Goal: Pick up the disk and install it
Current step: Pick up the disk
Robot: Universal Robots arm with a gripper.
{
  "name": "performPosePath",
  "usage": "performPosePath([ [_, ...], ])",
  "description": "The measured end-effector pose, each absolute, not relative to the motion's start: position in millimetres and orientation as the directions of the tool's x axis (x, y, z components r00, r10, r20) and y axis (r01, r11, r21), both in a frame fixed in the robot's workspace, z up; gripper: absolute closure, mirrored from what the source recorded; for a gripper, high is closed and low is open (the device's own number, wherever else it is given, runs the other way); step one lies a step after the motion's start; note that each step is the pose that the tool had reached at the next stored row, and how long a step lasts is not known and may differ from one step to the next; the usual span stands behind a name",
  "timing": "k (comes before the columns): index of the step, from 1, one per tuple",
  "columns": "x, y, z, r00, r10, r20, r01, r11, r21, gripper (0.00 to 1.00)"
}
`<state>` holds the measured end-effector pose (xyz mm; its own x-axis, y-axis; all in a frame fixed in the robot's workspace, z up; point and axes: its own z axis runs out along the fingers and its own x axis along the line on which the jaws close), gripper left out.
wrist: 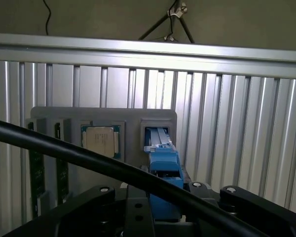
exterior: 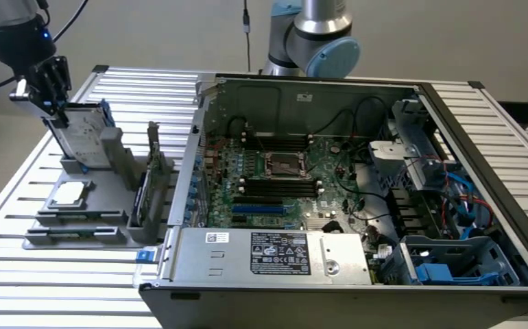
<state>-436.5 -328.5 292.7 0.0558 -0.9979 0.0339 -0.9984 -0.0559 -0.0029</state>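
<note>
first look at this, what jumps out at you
The big open computer case takes up the exterior view's middle and right, its green motherboard laid bare. At the exterior view's left, the gripper grips the top of the disk, which stands tilted with its lower end at a grey holder on the slatted metal table.

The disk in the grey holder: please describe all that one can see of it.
The disk is a flat rectangular drive, seemingly silver-grey metal, with a pale label on its broad face and blue plastic rails along its edges. It stands on edge, leaning slightly, its lower end in a slot of the grey holder on the slatted table, at the exterior view's left. The gripper is closed on its upper end.
</note>
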Motion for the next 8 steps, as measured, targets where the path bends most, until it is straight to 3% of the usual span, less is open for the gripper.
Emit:
performPosePath([
  [8,-436.5,-328.5,298.9,0.056,-0.998,0.034,-0.998,-0.056,-0.003,0.68],
])
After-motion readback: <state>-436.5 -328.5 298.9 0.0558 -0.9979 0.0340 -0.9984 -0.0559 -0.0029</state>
